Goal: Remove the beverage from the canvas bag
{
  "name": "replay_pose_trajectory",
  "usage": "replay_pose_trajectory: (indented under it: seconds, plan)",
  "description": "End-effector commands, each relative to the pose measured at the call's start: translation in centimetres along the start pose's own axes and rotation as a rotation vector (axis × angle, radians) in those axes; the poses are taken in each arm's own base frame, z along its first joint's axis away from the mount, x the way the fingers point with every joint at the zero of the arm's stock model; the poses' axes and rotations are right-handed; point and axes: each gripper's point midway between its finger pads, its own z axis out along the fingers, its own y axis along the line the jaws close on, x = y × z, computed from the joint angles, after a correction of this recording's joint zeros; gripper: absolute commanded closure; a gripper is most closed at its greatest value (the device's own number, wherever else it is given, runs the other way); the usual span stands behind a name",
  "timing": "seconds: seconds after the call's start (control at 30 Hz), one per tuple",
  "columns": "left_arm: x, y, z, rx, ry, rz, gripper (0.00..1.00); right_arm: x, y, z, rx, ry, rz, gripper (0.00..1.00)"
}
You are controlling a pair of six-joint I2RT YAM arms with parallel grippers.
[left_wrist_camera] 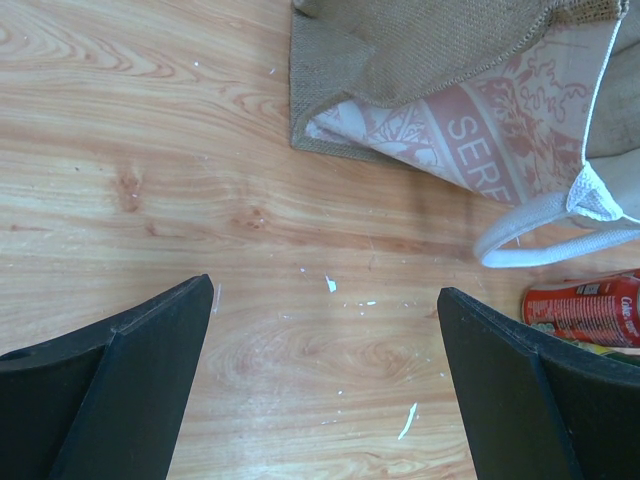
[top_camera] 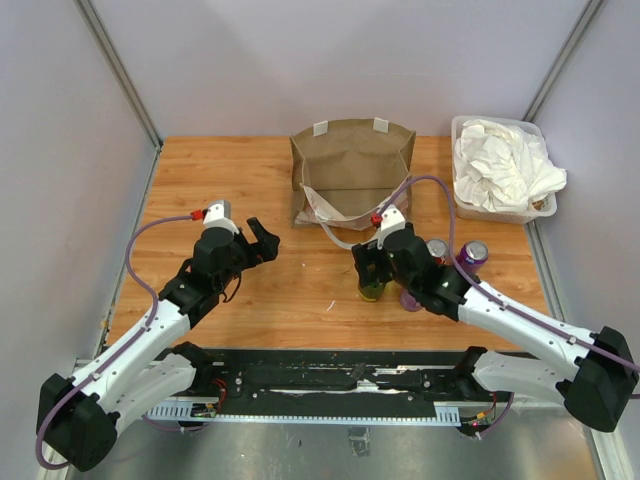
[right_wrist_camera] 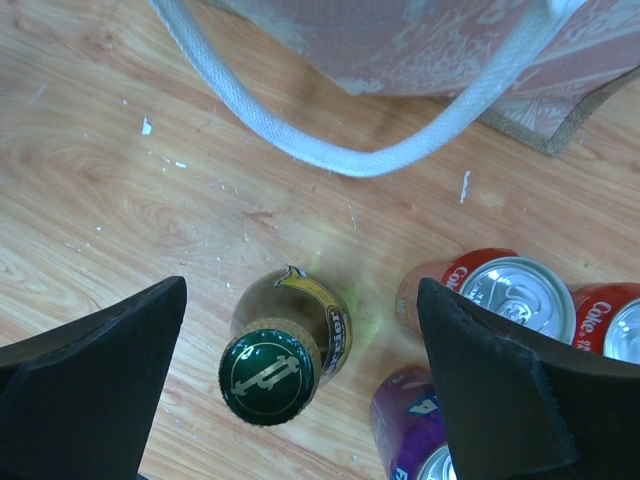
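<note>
step: release | bottle [right_wrist_camera: 270, 375] upright before bag [top_camera: 350, 160] | right gripper [right_wrist_camera: 300, 285] splayed round it, left gripper [left_wrist_camera: 325, 288] splayed idle | next: lift straight clear

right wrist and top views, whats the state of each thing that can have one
bottle, upright, capped, on the table
right gripper, open, either side of bottle, not touching
left gripper, open, empty
canvas bag, handle loop sticking out above table
red cans, upright
purple can, upright
</note>
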Motion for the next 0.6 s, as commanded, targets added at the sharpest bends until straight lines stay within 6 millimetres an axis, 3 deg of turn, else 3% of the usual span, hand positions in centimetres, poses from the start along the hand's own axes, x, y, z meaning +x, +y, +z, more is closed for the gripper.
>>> replay_pose_trajectory:
  seconds: [0.0,0.13,0.3,0.4,0.57]
  plan:
    - [-1.0,0.1,-0.1,-0.011,-0.032,-0.002,0.00,-4.1,-1.0,-2.2,0.035,-0.077,0.010,0.02]
    - [-1.6,0.0,-0.3,-0.014,-0.042,0.012,0.00,-7.6,-2.9,-4.8,0.111,-0.155,-0.002,0.02]
    - [-2.3,-0.2,-0.7,-0.010,-0.061,0.023,0.00,-10.9,-7.9,-7.8,0.280,-0.257,0.048,0.02]
    - [-2.9,-0.1,-1.1,-0.011,-0.087,0.027,0.00,-10.8,-13.4,-8.5,0.376,-0.245,0.179,0.02]
    - [-4.0,0.1,-2.0,-0.016,-0.133,0.032,0.00,-7.7,-21.2,-10.8,0.546,-0.213,0.400,0.02]
